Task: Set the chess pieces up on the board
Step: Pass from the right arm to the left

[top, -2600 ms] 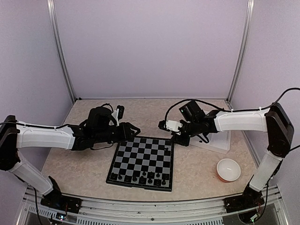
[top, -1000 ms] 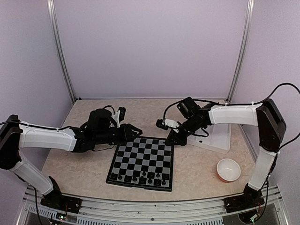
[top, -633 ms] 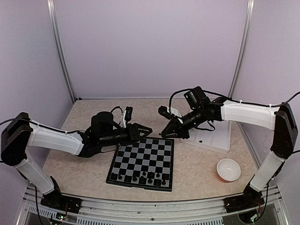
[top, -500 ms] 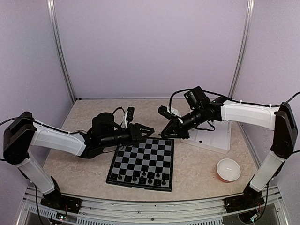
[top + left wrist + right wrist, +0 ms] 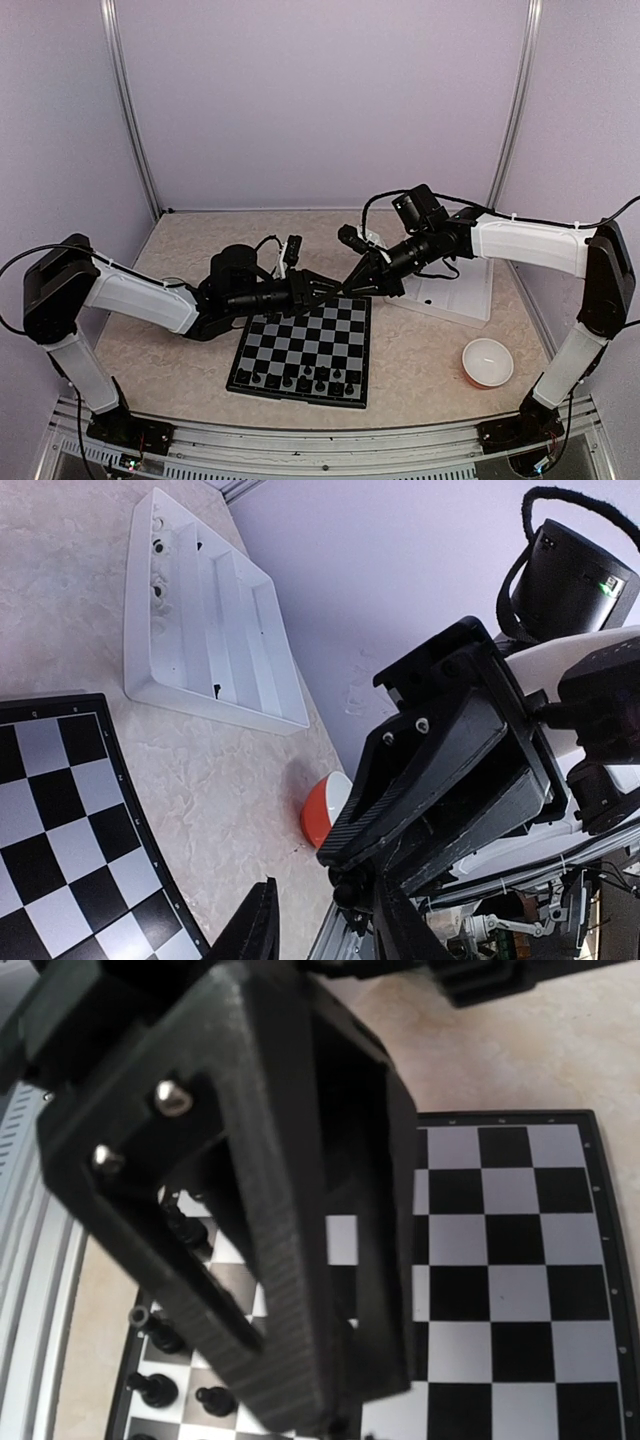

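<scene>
The tiny black plastic chess pieces (image 5: 300, 378), along the near rows of the black-and-grey chequered board (image 5: 300, 335), look light and slippery, best nipped mid-stem; the right gripper (image 5: 332, 1415) seems to pinch one above its far edge, the left gripper (image 5: 335, 286) closing around it.

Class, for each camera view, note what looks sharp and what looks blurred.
Top external: even light, no glare, board clear. Left wrist: tray sharp, view strongly tilted. Right wrist: board fairly clear, the dark foreground close to the lens soft.
</scene>
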Robot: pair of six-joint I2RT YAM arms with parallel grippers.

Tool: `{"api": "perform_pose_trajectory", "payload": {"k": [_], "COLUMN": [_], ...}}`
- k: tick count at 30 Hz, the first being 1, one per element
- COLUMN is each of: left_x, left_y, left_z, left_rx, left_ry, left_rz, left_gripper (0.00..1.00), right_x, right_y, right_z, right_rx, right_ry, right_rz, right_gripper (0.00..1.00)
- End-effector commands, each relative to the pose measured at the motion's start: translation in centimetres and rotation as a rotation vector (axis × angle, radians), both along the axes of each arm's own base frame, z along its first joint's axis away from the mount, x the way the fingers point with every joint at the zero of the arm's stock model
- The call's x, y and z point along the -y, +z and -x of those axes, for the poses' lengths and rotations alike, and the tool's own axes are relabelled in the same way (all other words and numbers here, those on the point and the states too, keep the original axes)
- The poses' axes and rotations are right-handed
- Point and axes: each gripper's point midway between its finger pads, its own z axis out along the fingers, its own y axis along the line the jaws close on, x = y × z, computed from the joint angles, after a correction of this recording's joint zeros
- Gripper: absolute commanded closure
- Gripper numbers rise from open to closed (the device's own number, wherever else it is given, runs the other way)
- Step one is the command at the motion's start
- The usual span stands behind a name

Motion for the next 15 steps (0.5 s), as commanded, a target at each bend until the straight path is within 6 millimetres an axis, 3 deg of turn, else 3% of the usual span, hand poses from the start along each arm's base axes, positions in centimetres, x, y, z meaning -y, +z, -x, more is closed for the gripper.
{"api": "perform_pose_trajectory", "payload": {"k": [1, 12, 15], "left_x": [1.05, 1.54, 1.59], "left_y": [1.86, 1.78, 1.85], "left_z": [0.28, 0.74, 0.77], "left_rx": [0.031, 0.031, 0.046], "left_ry": [-0.038, -0.073, -0.080], "left_rz": [0.061, 0.073, 0.069], "left_gripper": [0.69, 0.87, 0.93], "right_x": [-0.08, -0.26, -0.21], "right_y": [0.46, 0.21, 0.15], "right_z": [0.08, -0.06, -0.18], "right_rx": [-0.007, -0.013, -0.006], "right_ry": [0.007, 0.007, 0.005], "right_rz": [-0.020, -0.015, -0.006], "right_gripper": [0.90, 0.88, 0.83]}}
